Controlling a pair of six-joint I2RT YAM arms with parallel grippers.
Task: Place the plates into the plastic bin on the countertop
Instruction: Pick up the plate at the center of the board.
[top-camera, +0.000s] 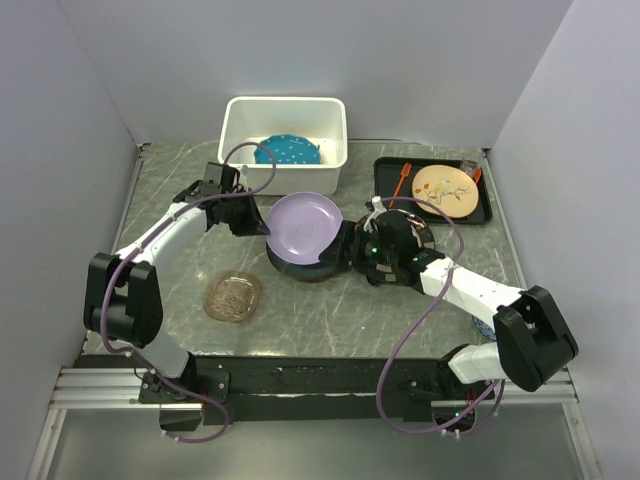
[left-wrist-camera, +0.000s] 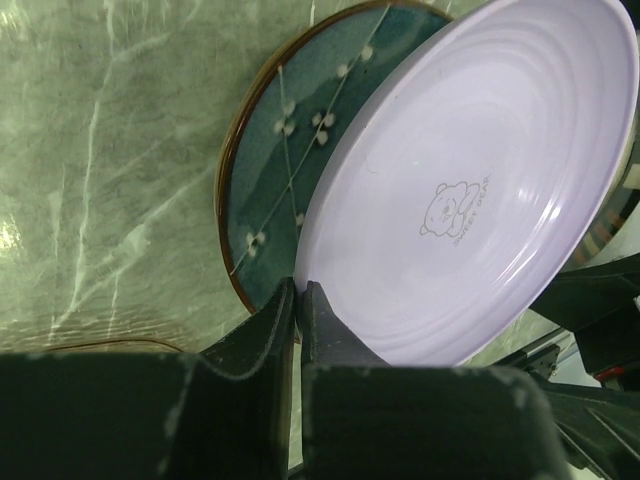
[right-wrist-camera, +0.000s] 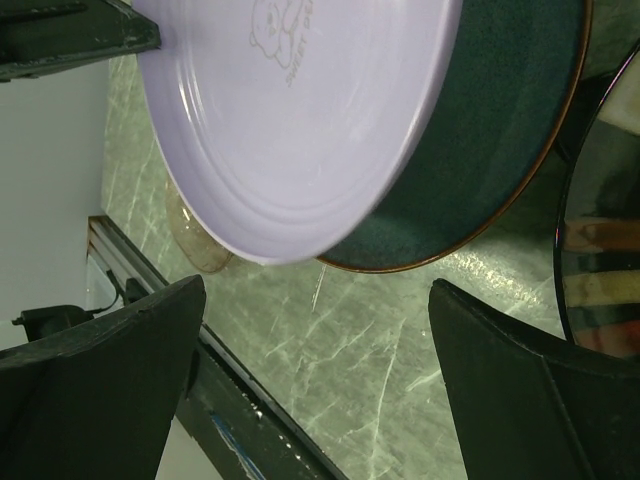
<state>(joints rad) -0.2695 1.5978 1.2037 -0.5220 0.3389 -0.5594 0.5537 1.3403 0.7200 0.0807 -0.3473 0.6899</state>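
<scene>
Left gripper (left-wrist-camera: 300, 300) pinches glossy round lavender plate (top-camera: 305, 222) at left rim, tilted face-up over dark teal plate (left-wrist-camera: 280, 170) (brown-edged); right gripper (right-wrist-camera: 315, 295) gapes.

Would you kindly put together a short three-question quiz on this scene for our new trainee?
1. True or false: the left gripper is shut on the rim of the lavender plate.
2. Which plate lies in the plastic bin? A: amber glass plate. B: teal dotted plate. C: dark teal plate.
3. Fill in: the right gripper is ____.
Key: 1 true; 2 B; 3 open.
</scene>
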